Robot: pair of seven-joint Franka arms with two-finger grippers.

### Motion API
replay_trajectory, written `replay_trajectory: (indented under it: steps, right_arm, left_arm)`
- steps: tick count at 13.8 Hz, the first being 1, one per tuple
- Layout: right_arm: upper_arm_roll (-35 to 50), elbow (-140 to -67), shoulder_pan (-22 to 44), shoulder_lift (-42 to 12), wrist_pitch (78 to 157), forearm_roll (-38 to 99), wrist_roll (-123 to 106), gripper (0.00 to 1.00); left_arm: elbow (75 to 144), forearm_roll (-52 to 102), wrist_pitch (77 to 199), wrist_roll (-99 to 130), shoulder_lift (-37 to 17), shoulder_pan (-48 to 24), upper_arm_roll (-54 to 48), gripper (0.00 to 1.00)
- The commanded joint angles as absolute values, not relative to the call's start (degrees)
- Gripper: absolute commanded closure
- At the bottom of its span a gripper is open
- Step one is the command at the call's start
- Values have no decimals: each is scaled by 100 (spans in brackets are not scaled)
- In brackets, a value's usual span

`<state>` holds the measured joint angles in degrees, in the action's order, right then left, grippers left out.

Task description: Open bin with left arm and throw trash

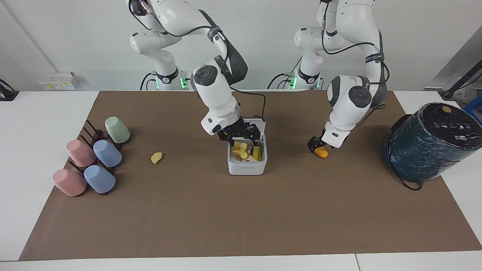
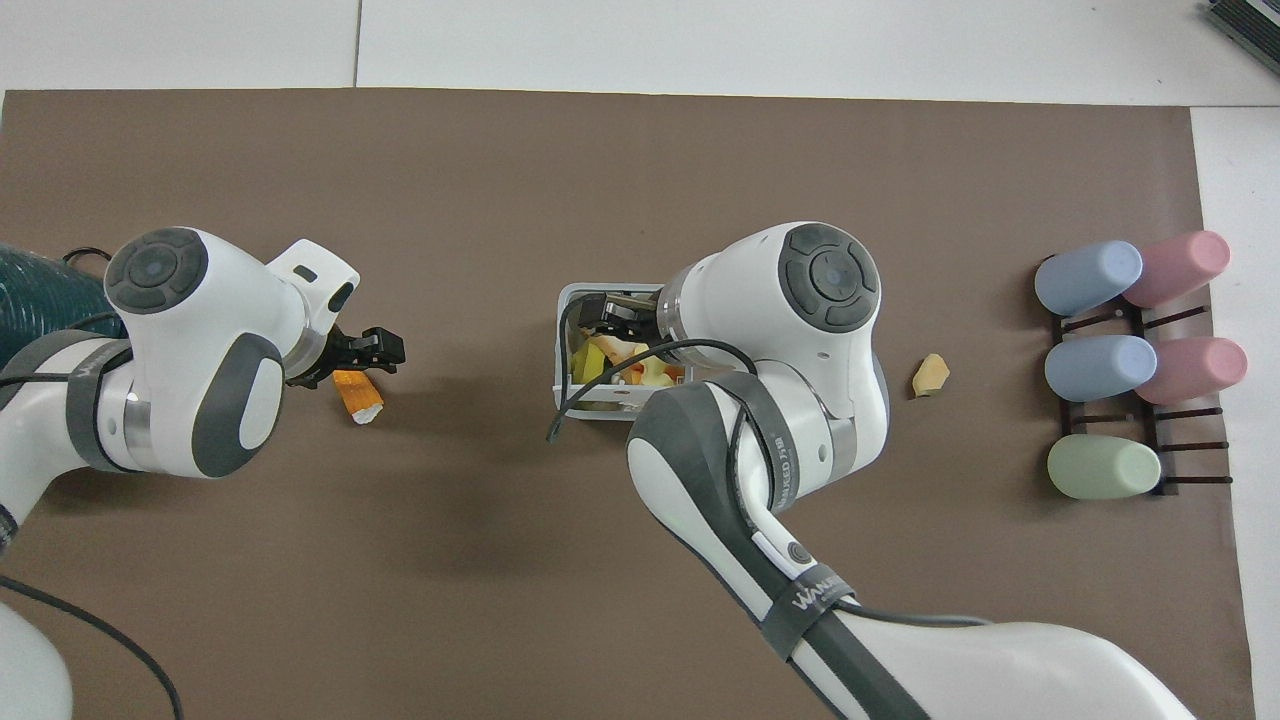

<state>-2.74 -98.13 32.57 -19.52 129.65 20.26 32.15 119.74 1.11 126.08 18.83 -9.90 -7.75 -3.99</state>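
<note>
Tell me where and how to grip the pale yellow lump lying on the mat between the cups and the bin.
Probably best to grip the pale lump across its narrow middle, coming straight down from above. It lies flat and alone on the mat, apart from the cup rack and the bin, so nothing blocks a top approach. Its outline is uneven and slightly elongated, so closing across the short way looks surest.
</note>
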Motion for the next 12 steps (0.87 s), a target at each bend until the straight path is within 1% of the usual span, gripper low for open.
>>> replay_trajectory:
  steps: [1, 3, 4, 7, 9, 12]
  right_arm:
    - [-255, -9747, 3243, -1907, 12850, 2171, 3305, 0]
    - [-298, -9747, 3191, -1715, 12762, 2049, 3322, 0]
    - [-342, -9738, 3060, -1583, 12657, 1891, 3244, 0]
    - [-316, -9808, 2270, -1380, 12534, 768, 2596, 0]
    - [-325, -10158, 1743, -1266, 12542, 607, 1605, 0]
    - [-325, -10905, 1109, -1081, 12638, 336, 347, 0]
  left_arm:
    - [12419, 9, 12937, 1890, -764, -686, -422, 0]
    - [12489, 9, 12981, 1951, -765, -668, -422, 6]
    - [12507, 9, 12981, 1995, -765, -668, -422, 8]
    - [12542, 9, 12990, 2170, -765, -694, -422, 17]
    - [12586, 9, 13008, 2459, -756, -738, -422, 21]
    - [12700, 9, 13174, 2812, -738, -808, -431, 31]
